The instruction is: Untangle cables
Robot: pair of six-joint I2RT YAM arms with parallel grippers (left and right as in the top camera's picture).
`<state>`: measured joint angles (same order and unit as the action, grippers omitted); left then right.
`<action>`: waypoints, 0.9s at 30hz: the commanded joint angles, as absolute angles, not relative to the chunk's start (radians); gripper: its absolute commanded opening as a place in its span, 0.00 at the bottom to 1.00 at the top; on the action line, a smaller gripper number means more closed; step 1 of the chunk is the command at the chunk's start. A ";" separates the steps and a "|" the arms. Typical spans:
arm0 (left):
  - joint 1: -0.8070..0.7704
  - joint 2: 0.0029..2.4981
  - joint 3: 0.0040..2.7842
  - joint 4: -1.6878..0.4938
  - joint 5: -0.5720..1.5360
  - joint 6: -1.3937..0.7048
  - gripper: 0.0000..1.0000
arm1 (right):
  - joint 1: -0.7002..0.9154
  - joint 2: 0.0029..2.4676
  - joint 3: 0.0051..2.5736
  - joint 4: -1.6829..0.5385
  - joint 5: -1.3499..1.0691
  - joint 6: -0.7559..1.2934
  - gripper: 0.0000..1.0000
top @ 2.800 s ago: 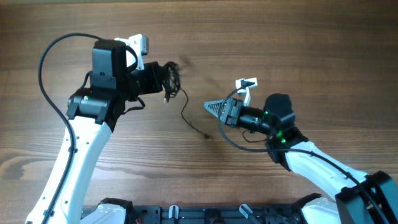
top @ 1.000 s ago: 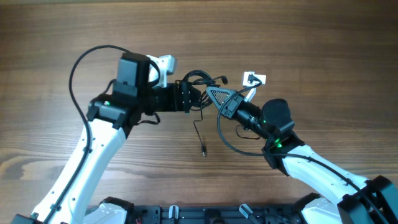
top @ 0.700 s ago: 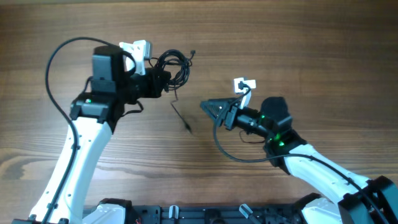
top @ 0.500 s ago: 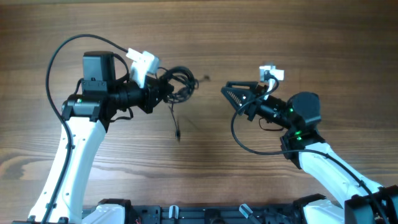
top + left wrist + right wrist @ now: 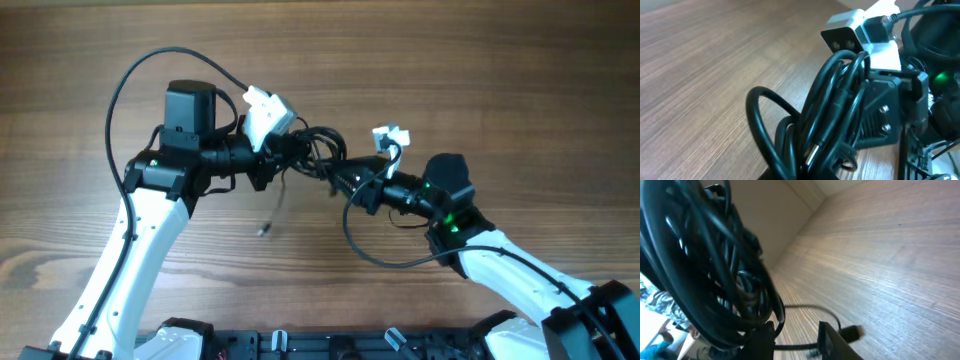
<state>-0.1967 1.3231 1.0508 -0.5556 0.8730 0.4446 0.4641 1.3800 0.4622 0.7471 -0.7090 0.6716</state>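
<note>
The cables (image 5: 316,145) are a bundle of thin black loops held above the table by my left gripper (image 5: 288,160), which is shut on them. One loose end hangs down, with its plug (image 5: 265,229) near the table. My right gripper (image 5: 340,181) is open, and its tips touch the right side of the bundle. In the left wrist view the looped cables (image 5: 832,112) fill the middle, with the right gripper (image 5: 887,112) just behind. In the right wrist view the bundle (image 5: 715,265) hangs at the left. One loop dips between the open right fingers (image 5: 795,341), and a plug (image 5: 852,330) shows beyond them.
The wooden table (image 5: 480,70) lies under both arms. The thick black wires (image 5: 130,80) fixed to the arms arc beside them. White camera mounts (image 5: 268,108) sit on the wrists.
My left gripper carried the bundle right, toward the centre. My right gripper ended up about where it was at first. The hanging end swung left.
</note>
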 commanded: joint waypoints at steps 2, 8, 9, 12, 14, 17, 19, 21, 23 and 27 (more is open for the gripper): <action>-0.203 1.322 1.054 -0.469 0.690 0.179 0.04 | 0.485 1.391 0.465 0.748 -0.762 0.736 0.34; -0.268 1.322 1.054 -0.463 0.697 0.140 0.04 | 0.485 1.391 0.465 0.785 -0.756 0.735 0.35; -0.271 1.322 1.054 -0.461 0.693 0.123 0.04 | 0.485 1.391 0.465 0.789 -0.755 0.733 0.35; -0.270 1.322 1.054 -0.453 0.590 -0.042 0.04 | 0.483 1.391 0.465 0.794 -0.645 0.735 0.37; -0.270 1.322 1.054 -0.456 0.551 -0.157 0.04 | 0.483 1.391 0.465 0.833 -0.611 0.736 0.40; -0.270 1.322 1.054 -0.450 0.551 -0.271 0.04 | 0.483 1.391 0.465 0.874 -0.609 0.774 0.40; -0.270 1.322 1.054 -0.448 0.528 -0.270 0.04 | 0.475 1.388 0.465 0.874 -0.602 0.759 0.50; -0.251 1.322 1.054 -0.452 0.515 -0.270 0.04 | 0.384 1.344 0.466 0.877 -0.612 0.763 0.54; -0.210 1.322 1.055 -0.451 0.540 -0.270 0.04 | 0.244 1.266 0.473 0.832 -0.658 0.751 0.55; -0.129 1.322 1.055 -0.450 0.766 -0.159 0.04 | 0.134 1.121 0.654 0.323 -0.693 0.383 0.53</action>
